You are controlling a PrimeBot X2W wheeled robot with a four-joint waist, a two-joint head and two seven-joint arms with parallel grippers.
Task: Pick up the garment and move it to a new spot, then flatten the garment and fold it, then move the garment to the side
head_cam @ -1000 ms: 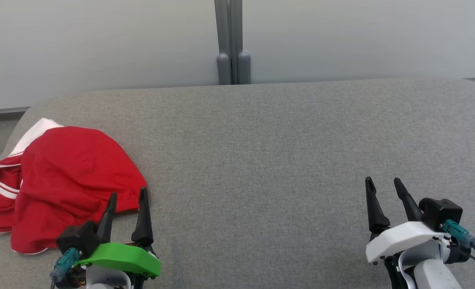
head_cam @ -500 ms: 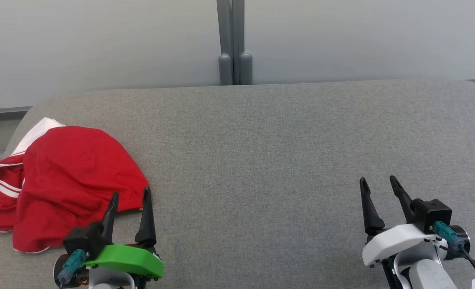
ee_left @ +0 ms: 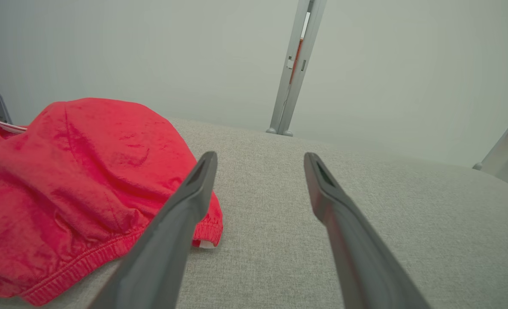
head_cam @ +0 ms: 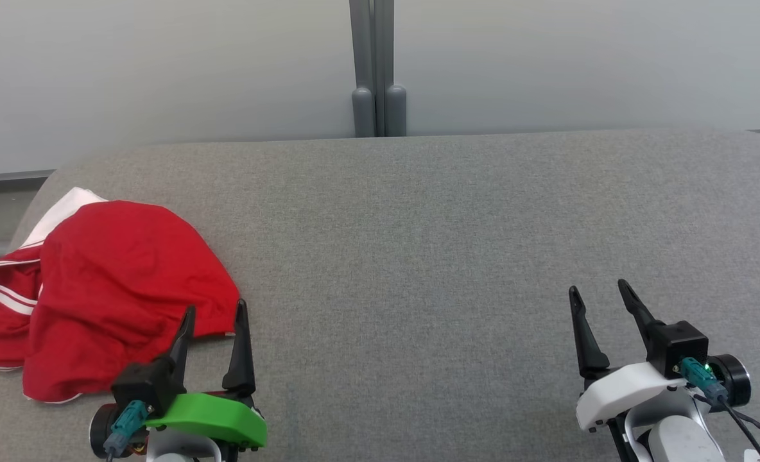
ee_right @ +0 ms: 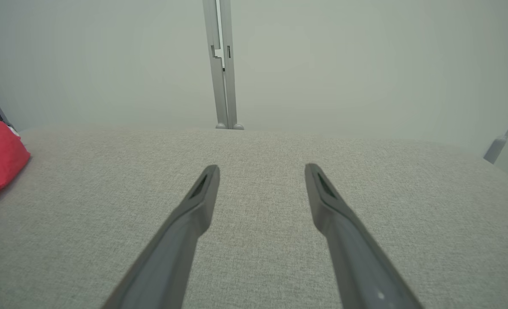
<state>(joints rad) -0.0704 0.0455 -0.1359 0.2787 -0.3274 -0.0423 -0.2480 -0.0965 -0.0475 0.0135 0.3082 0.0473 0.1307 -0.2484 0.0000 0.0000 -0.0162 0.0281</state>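
At the lower left of the head view, the crumpled red cloth garment with white stripes (head_cam: 117, 289) is lying on the grey fabric-covered surface (head_cam: 418, 224), and the green-backed left gripper (head_cam: 216, 305) is aiming at its near hem, fingers (ee_left: 185, 214) spread and empty, seemingly lining up the pickup. At lower right the white right gripper (head_cam: 597, 286) is hovering well apart, fingers likewise spread on nothing, probably waiting for the flattening.

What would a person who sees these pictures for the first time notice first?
The crumpled red garment with white stripes stands out first, at the far left of the grey fabric surface. Next comes the left gripper, on a bright green mount, open at the garment's near corner. The right gripper is open over bare fabric at the lower right.
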